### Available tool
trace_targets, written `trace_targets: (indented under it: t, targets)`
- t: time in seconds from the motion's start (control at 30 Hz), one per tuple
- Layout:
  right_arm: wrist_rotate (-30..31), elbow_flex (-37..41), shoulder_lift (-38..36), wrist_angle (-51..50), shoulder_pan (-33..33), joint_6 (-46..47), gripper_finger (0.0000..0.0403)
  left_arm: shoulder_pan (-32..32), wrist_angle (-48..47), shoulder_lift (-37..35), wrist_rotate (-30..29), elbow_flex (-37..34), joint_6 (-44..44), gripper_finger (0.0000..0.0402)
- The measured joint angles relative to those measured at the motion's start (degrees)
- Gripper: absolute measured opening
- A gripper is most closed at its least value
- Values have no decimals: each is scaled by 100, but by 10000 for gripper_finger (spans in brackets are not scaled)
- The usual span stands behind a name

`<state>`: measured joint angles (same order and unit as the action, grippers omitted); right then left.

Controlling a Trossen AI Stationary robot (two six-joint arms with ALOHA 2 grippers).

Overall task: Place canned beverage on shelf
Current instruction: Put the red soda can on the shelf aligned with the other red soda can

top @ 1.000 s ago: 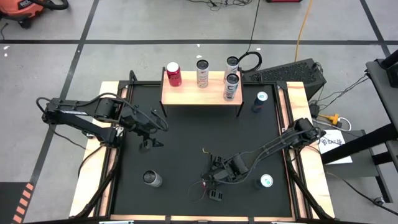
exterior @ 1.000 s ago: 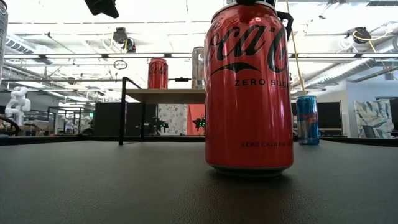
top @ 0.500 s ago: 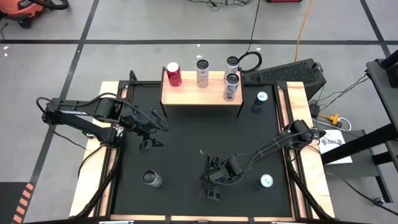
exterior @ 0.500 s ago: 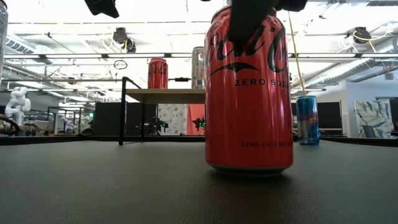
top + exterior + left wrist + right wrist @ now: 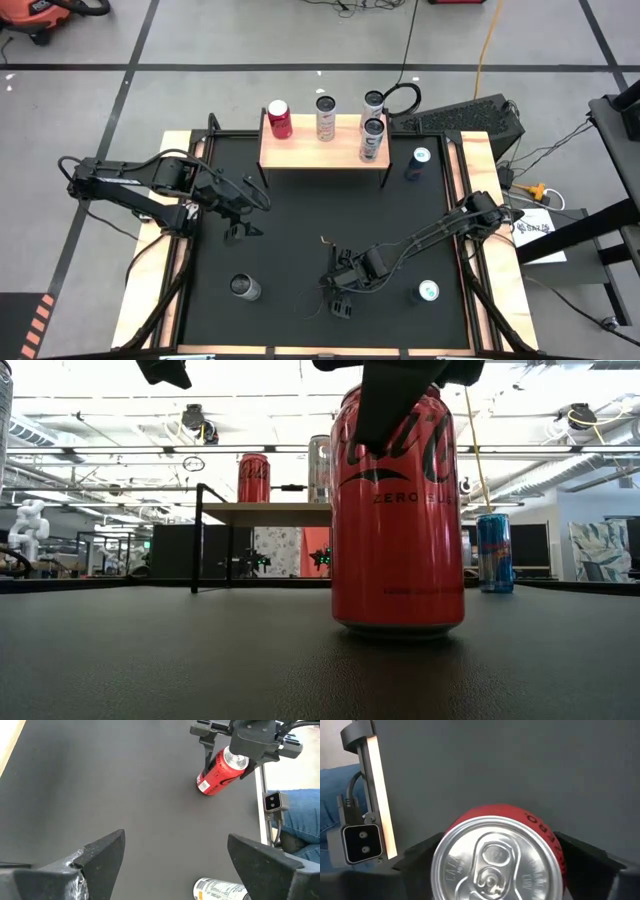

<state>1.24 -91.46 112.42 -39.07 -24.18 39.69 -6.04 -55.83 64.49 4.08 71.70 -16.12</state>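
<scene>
On the mat's left side, the left gripper (image 5: 240, 232) waits open and empty. Further right, near the front edge, the right gripper (image 5: 342, 303) straddles the red can (image 5: 398, 510), fingers spread for grasping; the shelf (image 5: 322, 155) stands well apart.

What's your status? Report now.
Right hand open, straddling red can near the mat's front edge. Left hand open, waiting over the mat's left. Shelf holds four cans.
</scene>
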Motion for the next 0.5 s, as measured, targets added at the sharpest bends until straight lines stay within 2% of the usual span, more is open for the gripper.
trace_targets:
  t: [0.2,0.5]
  targets:
    - [-42,-2,-15,-3,0,-6,273,2,0,0,0,0,0,354]
    - [-105,-9,-15,-125,14,-29,276,1,0,0,0,0,-1,354]
